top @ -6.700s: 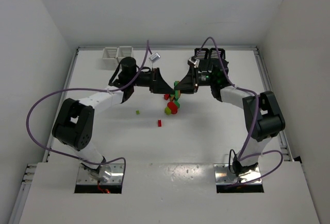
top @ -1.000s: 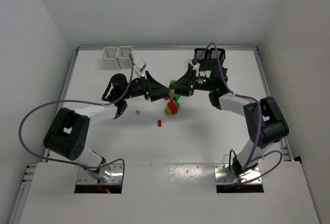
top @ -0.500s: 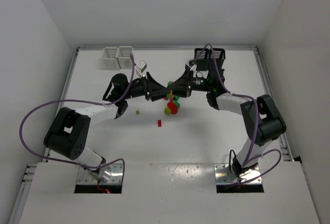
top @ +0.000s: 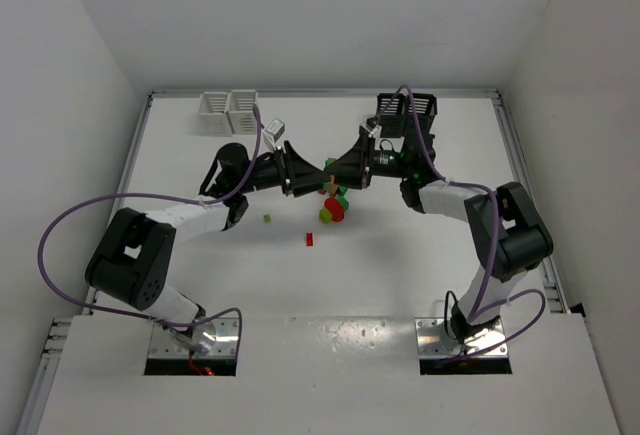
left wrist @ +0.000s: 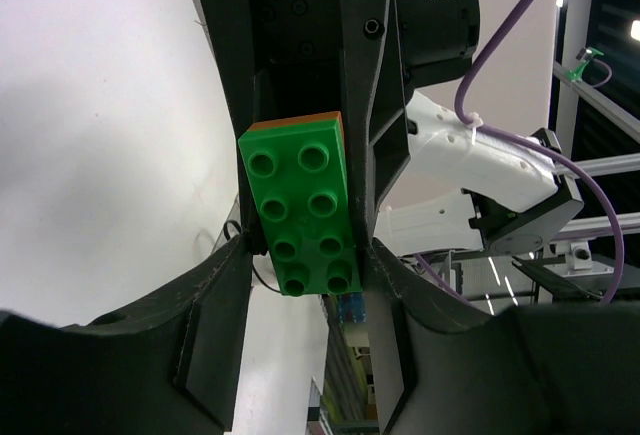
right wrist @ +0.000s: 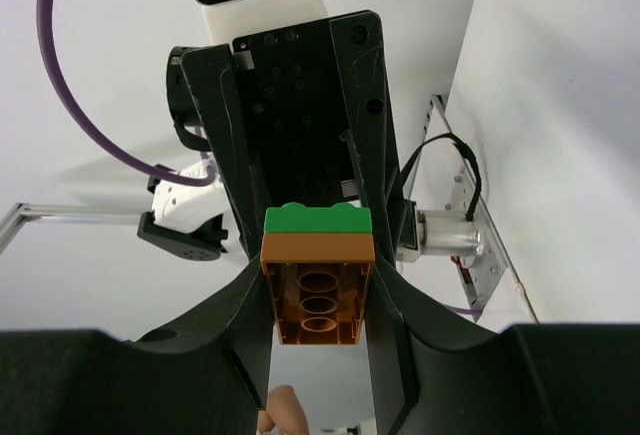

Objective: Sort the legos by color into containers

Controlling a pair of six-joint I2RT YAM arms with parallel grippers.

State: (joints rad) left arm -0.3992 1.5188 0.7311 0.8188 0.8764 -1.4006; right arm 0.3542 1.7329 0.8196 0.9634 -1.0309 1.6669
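A joined chunk hangs in mid-air between my two grippers [top: 331,176]: a green brick [left wrist: 300,209] stacked on an orange-brown brick [right wrist: 319,285]. My left gripper [left wrist: 305,267] is part open around the green brick's sides. My right gripper [right wrist: 318,300] is shut on the orange-brown brick, whose hollow underside faces its camera. The two grippers meet tip to tip above the pile. A small pile of red, green and yellow-green legos [top: 334,209] lies on the table just below. Two white bins [top: 228,107] stand at the back left, two black bins [top: 408,108] at the back right.
A tiny yellow-green brick [top: 266,219] and a small red brick [top: 310,239] lie apart from the pile, toward the near left. Purple cables loop off both arms. White walls close in the table on three sides.
Over the last second the right gripper has edged left until the tips meet on the chunk. Earlier both grippers sat over the pile.
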